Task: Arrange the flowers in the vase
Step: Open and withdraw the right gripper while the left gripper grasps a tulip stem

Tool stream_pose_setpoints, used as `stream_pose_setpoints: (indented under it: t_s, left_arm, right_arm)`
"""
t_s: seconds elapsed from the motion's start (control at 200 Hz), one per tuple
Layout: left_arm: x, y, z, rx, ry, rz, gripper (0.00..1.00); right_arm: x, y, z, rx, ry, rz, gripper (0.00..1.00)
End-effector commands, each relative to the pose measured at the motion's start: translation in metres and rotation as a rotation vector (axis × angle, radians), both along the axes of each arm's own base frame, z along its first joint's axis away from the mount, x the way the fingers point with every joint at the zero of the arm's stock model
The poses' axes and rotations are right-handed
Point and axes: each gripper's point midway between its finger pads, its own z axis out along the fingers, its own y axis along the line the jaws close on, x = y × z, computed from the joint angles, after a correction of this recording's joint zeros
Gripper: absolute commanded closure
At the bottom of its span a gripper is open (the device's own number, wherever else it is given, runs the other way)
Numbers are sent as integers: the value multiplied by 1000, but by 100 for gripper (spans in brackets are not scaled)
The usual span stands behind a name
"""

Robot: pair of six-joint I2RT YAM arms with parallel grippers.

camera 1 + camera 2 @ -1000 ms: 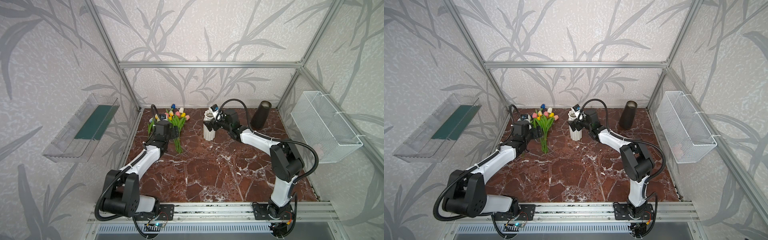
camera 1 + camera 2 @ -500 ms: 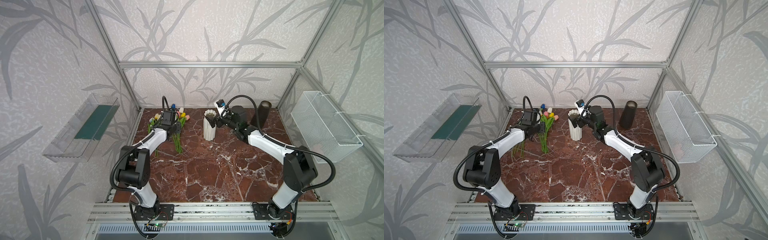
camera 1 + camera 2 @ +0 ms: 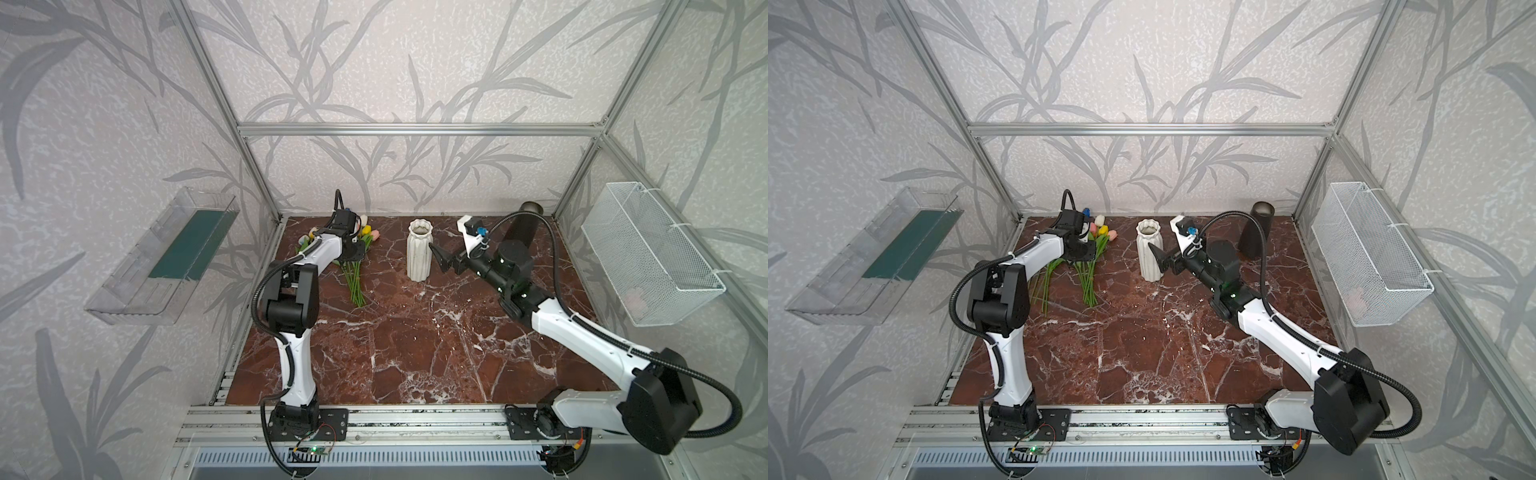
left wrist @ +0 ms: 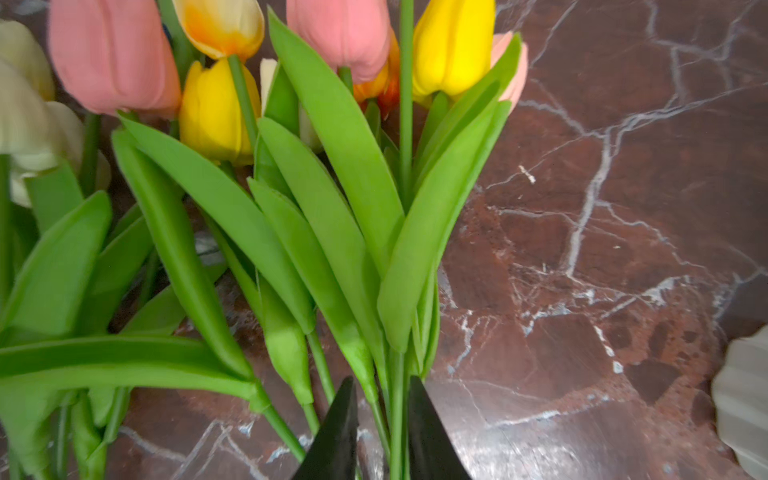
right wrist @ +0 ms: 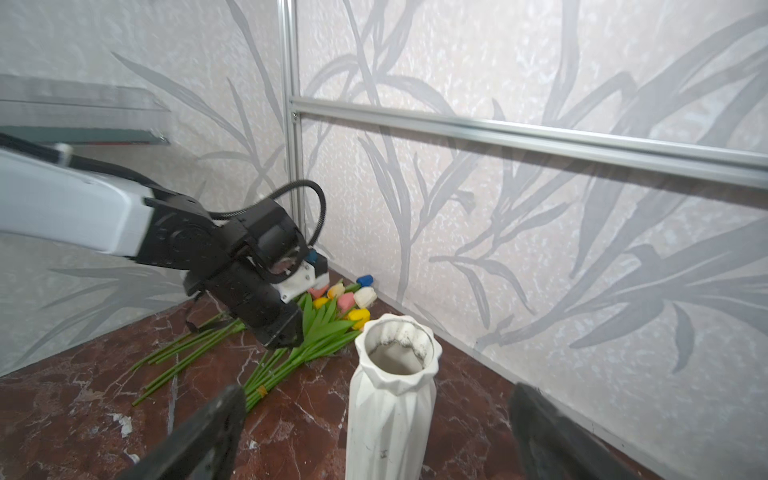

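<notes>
Flowers (image 3: 354, 279) lie flat on the table (image 3: 415, 353) near its back left corner. Their heads point to the back edge and their green stems point to the front. We see pink, yellow, white and orange heads up close in the left wrist view. A few loose stems lie just beside the bunch, nearer the left edge.

We see the left gripper (image 4: 381, 399) low over the flowers. Its two black jaws stand close together with a few thin stems between them. We cannot tell if they squeeze the stems.

The white vase (image 3: 417, 249) stands upright near the middle of the back edge, well apart from the flowers. The right gripper (image 3: 441, 257) is held high, to the front right of the white vase, and points level toward it. Its jaws are wide apart and hold nothing.

A dark tube (image 3: 524, 228) stands near the back right corner.
</notes>
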Motion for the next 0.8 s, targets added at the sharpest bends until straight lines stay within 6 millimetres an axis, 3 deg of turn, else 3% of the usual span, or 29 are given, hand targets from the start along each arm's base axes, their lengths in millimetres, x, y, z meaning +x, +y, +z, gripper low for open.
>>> stream_pose_setpoints:
  t_s: [0.0,0.16,0.36,0.465,0.605,0.795]
  left_arm:
    - [-11,-4,-12,-21,98,-30,77]
    - [-11,-3,-18,-10,113,-27,85]
    - [-11,1,-14,9,105,-15,100]
    - [-11,2,-5,6,94,-9,100]
    - [-14,4,19,8,61,15,100]
    - [-24,5,69,-19,-22,44,100]
  right_arm:
    - [-25,-5,5,38,-118,4,1]
    - [-54,-9,-9,35,-178,19,1]
    - [-63,-12,-24,16,-173,21,1]
    - [-65,-12,-32,5,-168,23,1]
    - [-71,-12,-45,-11,-160,36,1]
    - [-81,-13,-58,-6,-178,41,1]
